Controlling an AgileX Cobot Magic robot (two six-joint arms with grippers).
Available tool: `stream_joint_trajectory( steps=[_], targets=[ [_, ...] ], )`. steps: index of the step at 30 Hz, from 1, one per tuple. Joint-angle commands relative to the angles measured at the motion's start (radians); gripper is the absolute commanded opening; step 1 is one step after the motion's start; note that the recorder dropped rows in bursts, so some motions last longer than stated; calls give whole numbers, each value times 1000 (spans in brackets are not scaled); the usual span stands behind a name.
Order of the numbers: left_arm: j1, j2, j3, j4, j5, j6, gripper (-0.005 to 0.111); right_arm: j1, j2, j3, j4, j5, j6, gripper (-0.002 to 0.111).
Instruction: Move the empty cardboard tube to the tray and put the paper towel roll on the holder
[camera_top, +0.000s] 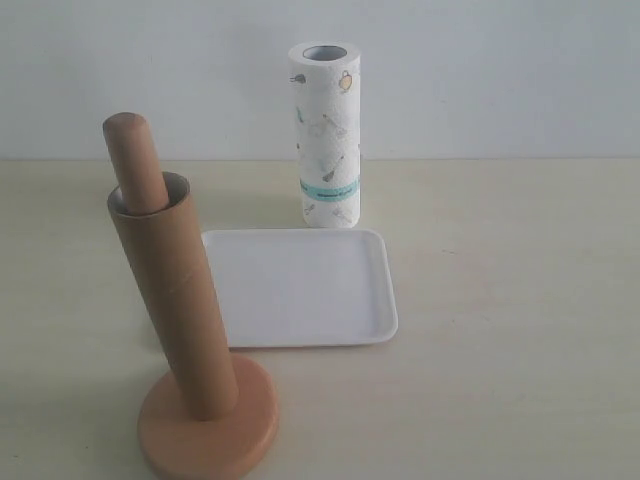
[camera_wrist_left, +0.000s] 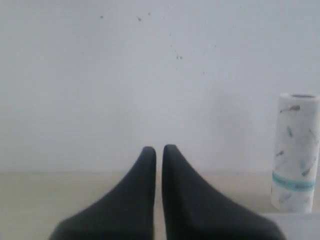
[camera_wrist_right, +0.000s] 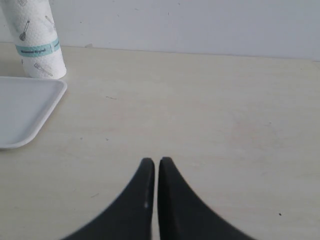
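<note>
Cardboard tube (camera_top: 175, 300) sleeving holder (camera_top: 205, 438), paper towel roll (camera_top: 327, 135) behind white tray (camera_top: 300, 290)

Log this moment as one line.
stage: not started | cardboard tube: on holder pole | paper towel roll: upright, past tray far edge | left claw: shut, empty | right claw: shut, empty

You've got a matt brown cardboard tube (camera_top: 175, 300), a smooth light-wood holder (camera_top: 190, 445), a smooth white plastic-looking tray (camera_top: 300, 285), an embossed paper towel roll (camera_top: 325, 135), and a pale matt tabletop (camera_top: 520, 300).
</note>
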Motion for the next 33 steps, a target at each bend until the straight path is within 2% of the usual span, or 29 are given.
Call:
stream_joint_trajectory(
  steps=[1, 3, 9, 14, 16, 18, 19, 21, 26, 33],
  targets=[
    [3, -4, 3, 2, -92, -31, 4, -3, -4, -1, 2, -7, 0, 3],
    [3, 15, -5, 2, -102, -31, 4, -3, -4, -1, 2, -7, 0, 3],
    [3, 306, -160, 5, -133, -33, 4, -3, -4, -1, 2, -7, 0, 3],
    [3, 549, -162, 31, -271, -50, 4, -3, -4, -1, 2, -7, 0, 3],
    [3, 626, -143, 160, -376, -169, 4, -3, -4, -1, 2, -7, 0, 3],
    [3, 709, -117, 398, -530, -316, 4, -3, -4, -1, 2, -7, 0, 3],
    [3, 749, -110, 550, -628, -347, 4, -3, -4, -1, 2, -7, 0, 3],
    [3, 817, -110, 701, -691, -350, 4, -3, -4, -1, 2, -7, 0, 3],
    [3, 953, -110, 738, -635, -466, 4, -3, -4, -1, 2, -7, 0, 3],
    [3, 1011, -110, 738, -685, -510, 4, -3, -4, -1, 2, -7, 0, 3]
  ],
)
